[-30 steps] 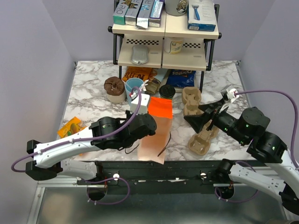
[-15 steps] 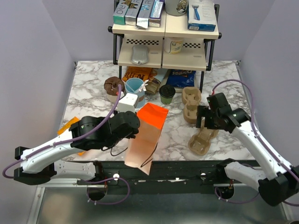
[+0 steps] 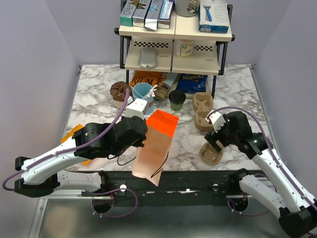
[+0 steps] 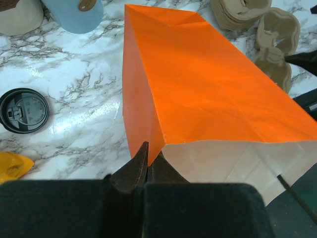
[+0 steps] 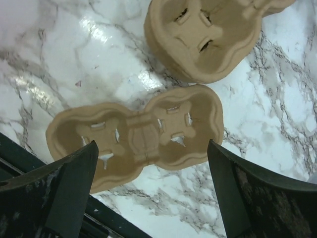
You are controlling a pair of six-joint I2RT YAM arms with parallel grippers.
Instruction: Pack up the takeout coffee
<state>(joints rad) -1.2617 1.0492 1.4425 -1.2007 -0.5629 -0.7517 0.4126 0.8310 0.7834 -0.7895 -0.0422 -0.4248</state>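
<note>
The takeout coffee [image 3: 177, 99], dark green with a black lid, stands upright in front of the shelf, right of the light blue cup [image 3: 142, 91]. It touches neither gripper. My left gripper [image 4: 147, 152] is shut on the left rim of the orange paper bag [image 4: 198, 84]. The bag [image 3: 156, 144] lies lengthwise with its open end past the table's front edge. My right gripper [image 5: 152, 144] is open and empty, hovering over a single brown pulp carrier [image 5: 138, 134]. In the top view this gripper [image 3: 216, 140] is at the right front.
A stack of pulp carriers [image 3: 203, 106] sits behind the single one [image 3: 211, 152]. A black round lid [image 4: 24, 110] lies left of the bag. A yellow snack bag [image 3: 74, 133] is at left. A shelf rack [image 3: 176, 54] and snack packets fill the back.
My left gripper has dragged the orange bag left and toward the front edge. My right arm has swung down from a raised pose to just above the single carrier.
</note>
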